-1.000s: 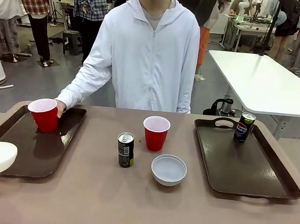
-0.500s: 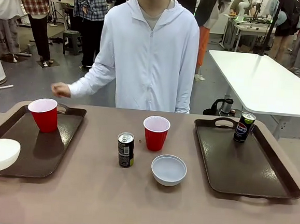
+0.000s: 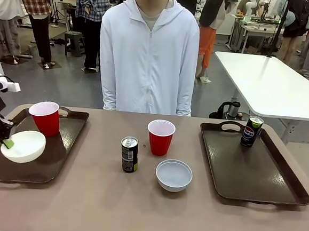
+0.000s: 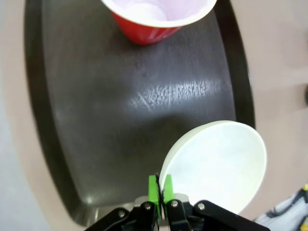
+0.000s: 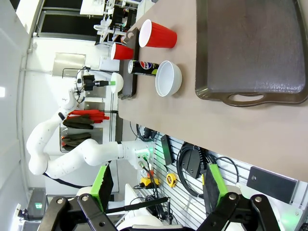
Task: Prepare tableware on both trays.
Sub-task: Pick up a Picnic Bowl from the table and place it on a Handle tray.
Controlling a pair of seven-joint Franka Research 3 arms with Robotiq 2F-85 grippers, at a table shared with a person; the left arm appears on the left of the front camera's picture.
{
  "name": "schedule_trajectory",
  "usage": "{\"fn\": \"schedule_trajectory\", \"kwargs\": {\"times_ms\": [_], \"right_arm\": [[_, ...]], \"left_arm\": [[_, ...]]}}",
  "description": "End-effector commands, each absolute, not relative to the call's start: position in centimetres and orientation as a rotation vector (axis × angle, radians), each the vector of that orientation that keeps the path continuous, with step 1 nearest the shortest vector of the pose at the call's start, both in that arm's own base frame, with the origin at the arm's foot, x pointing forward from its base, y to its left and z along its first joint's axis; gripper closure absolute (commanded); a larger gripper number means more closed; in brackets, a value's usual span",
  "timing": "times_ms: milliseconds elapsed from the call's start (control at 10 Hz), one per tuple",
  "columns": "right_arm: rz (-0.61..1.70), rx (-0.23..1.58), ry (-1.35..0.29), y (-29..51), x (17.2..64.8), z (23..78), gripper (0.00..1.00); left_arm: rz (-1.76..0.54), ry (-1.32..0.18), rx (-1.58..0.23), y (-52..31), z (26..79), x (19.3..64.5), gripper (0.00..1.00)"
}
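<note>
Since a second ago the left gripper [image 3: 6, 143] has carried the held bowl [image 3: 23, 145] from the picture's left edge further in, over the left tray [image 3: 60, 159]. The person [image 3: 148, 56] has taken the hand away from the left red cup [image 3: 46, 117] and now stands straight. The person's hands are hidden behind the far edge of the table [image 3: 94, 202].

From the left, we see first the left arm, cut off by the picture's edge. In the left wrist view the left gripper [image 4: 160, 185] has its green pads [image 4: 153, 188] clenched on the rim of the held bowl [image 4: 216, 163], which is tilted. We cannot tell whether the bowl touches the left tray [image 4: 96, 120] under it. The left red cup [image 4: 154, 21] stands on the tray's far part, cut by the top edge of this view.

In the middle of the bare table stand the middle can [image 3: 129, 154], just beside it the middle red cup [image 3: 160, 137], and nearer to us the free bowl [image 3: 174, 175]. The print on this can is too small to read.

On the right lies the right tray [image 3: 256, 177], with the right can [image 3: 251, 131] upright in its far corner. In the right wrist view the right gripper [image 5: 158, 192] has its fingers spread wide and grasps nothing.

We count two trays, two red cups, two bowls and two cans.
</note>
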State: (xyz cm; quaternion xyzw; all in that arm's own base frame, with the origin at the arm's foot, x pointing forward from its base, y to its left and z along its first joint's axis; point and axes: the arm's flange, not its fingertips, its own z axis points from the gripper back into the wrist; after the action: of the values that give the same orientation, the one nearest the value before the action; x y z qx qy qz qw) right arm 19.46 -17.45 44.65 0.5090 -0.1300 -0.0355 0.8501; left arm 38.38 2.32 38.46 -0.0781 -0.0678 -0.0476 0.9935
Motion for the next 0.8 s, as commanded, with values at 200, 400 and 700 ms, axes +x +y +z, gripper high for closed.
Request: {"fn": "schedule_trajectory", "kwargs": {"times_ms": [200,400,700], "right_arm": [[-0.070,1.086,-0.280,-17.5,19.5,44.7,0.00],[-0.070,1.086,-0.280,-17.5,19.5,44.7,0.00],[-0.070,1.086,-0.280,-17.5,19.5,44.7,0.00]], "left_arm": [[-0.150,-0.141,-0.212,1.3,34.9,38.7,1.00],[-0.146,-0.119,-0.206,1.0,34.1,39.4,1.00],[-0.154,-0.101,-0.209,0.9,34.7,39.2,0.00]]}}
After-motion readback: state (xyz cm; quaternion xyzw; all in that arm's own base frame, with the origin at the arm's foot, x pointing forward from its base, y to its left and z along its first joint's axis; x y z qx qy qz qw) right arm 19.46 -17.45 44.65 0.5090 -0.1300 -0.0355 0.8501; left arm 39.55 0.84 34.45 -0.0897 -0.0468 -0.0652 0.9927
